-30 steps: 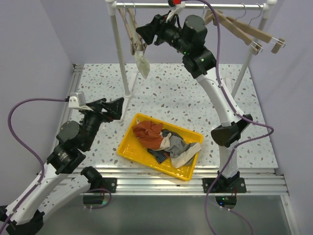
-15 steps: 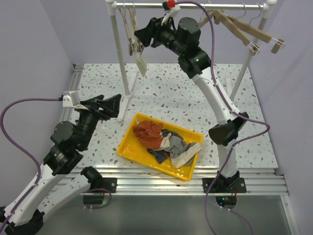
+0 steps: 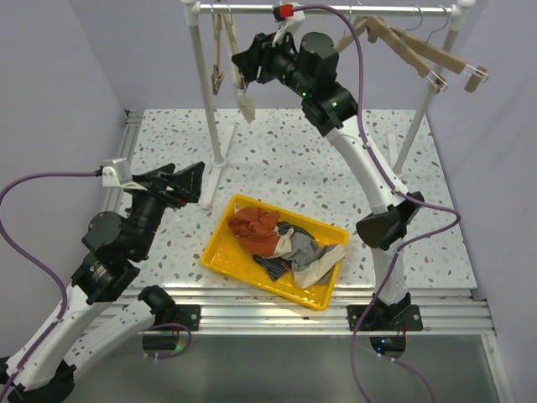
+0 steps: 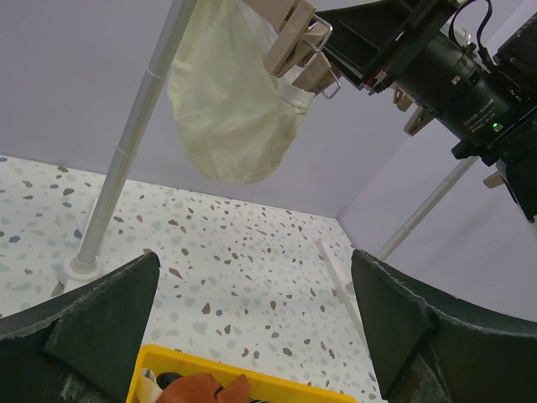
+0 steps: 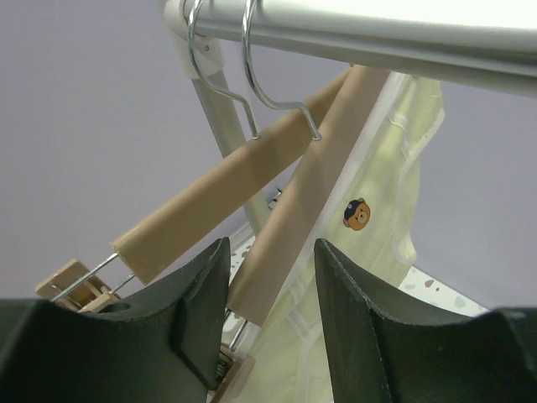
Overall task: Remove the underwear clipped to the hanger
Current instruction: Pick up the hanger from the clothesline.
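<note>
The right pincer is sitting slightly further left than a second ago, at the tabletop's far left corner. Its dark fingers are now flanking the pale wooden hanger bar, narrower than before; whether they are touching the wood cannot be told. The pale cream-green cloth brief is hanging clipped to that hanger, beside the white upright post; in the right wrist view a small bear print shows on it. It is hanging slightly higher than earlier. The left pincer is staying fully released near the tabletop's left edge, having drifted a little leftward, holding nothing. The yellow plastic tray at the near edge is unchanged, holding the orange-red brief, the striped navy brief and the grey-white brief.
</note>
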Motion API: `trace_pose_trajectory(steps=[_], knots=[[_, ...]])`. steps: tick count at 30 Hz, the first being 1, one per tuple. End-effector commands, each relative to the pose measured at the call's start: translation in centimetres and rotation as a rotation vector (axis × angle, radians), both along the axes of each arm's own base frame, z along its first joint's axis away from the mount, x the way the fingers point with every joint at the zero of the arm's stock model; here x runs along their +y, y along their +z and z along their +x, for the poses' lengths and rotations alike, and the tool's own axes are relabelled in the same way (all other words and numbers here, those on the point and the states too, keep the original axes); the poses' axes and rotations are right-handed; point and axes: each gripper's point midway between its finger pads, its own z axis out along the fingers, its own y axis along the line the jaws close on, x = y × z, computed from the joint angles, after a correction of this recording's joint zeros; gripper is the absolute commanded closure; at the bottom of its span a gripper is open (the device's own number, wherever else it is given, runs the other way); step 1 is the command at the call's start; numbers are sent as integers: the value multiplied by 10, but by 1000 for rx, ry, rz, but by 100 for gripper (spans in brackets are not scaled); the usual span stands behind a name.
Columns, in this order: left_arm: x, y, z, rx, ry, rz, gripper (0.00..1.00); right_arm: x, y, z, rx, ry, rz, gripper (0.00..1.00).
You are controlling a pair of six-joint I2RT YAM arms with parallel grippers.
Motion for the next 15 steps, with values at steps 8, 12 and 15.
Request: trace_pose_trajectory(steps=[8,12,15], knots=[[6,5,-1,-10,22,-36,0,-10,-4,13,-55,-93,-76,56],[8,4,-2,-9,26,-37,0,-11,-10,18,-63,-108,-99,57],[9,4,-3,-9,27,-37,0,-11,-14,23,-72,-116,-114,57]])
